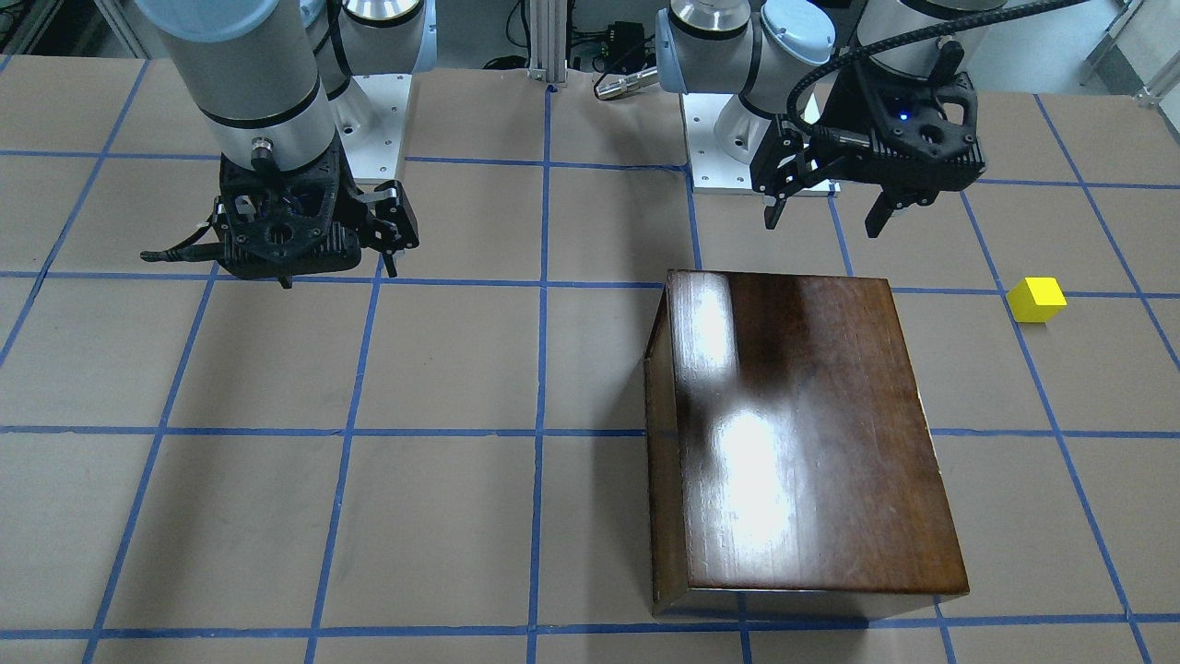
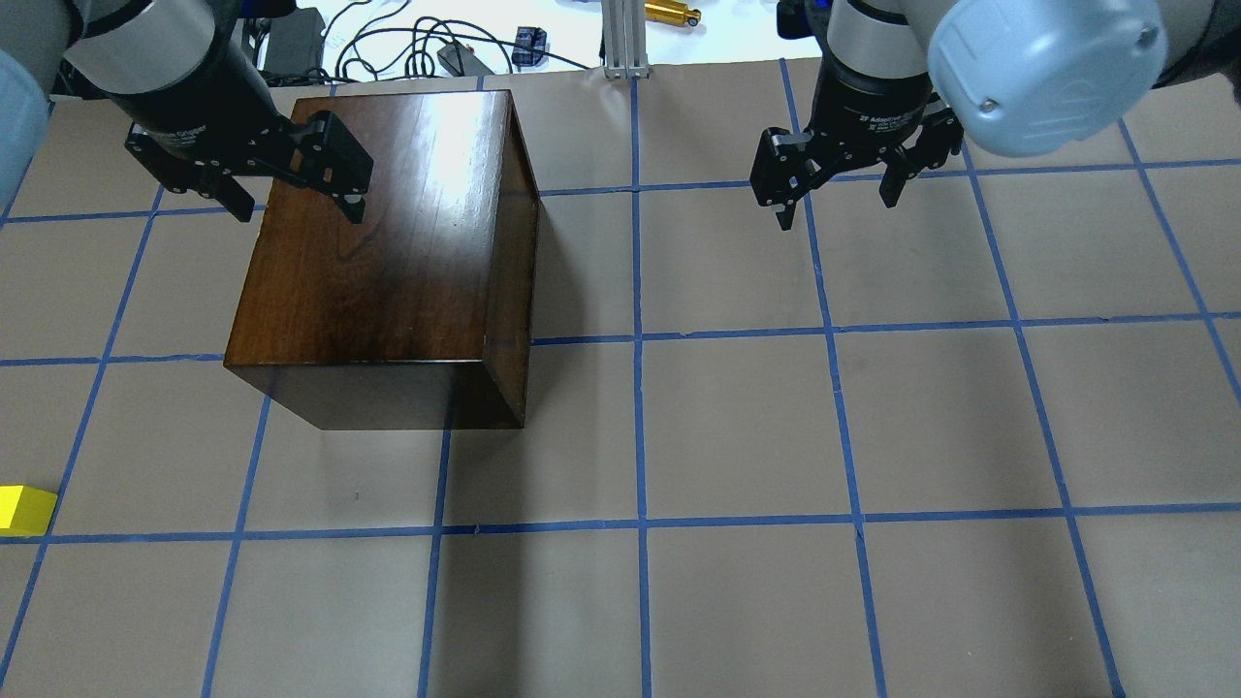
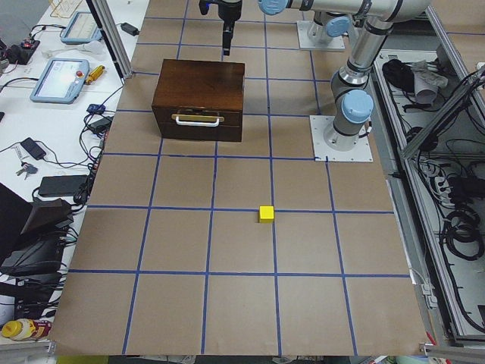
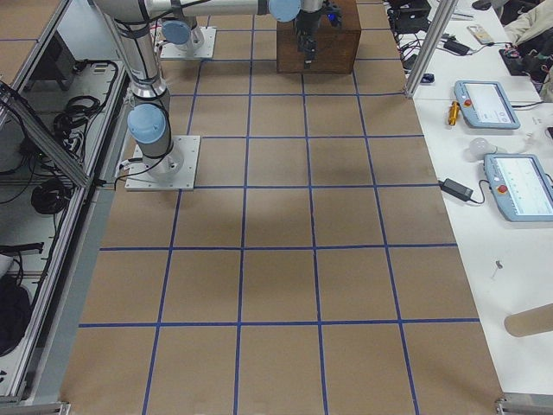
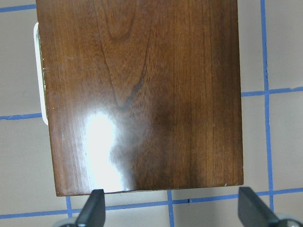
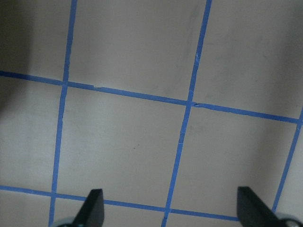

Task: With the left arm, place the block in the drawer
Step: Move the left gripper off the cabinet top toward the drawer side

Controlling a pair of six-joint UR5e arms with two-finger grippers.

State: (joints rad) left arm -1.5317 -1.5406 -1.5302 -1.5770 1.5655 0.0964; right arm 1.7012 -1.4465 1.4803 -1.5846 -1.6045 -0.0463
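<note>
Nothing of the task is done yet, judging by how things lie. The block (image 2: 24,511) sits on the counter (image 2: 737,427) at the far left edge of the overhead view, well apart from the cabinet (image 2: 388,252) in the upper left. In the left-end view it lies at centre, below the cabinet's front. The drawer (image 3: 198,120) looks fully shut there, its front flush and the handle (image 3: 198,119) untouched.

The left arm (image 2: 165,58) hangs over the upper left corner of the cabinet top. Its jaws are spread wide and hold nothing, and its wrist view shows the glossy cabinet top ahead of them, with the handle and counter around it. The right arm (image 2: 873,58) hovers at upper right over bare counter, jaws likewise spread and empty.

Everything is left to do: pulling the drawer out, fetching the block, and setting it inside.
</note>
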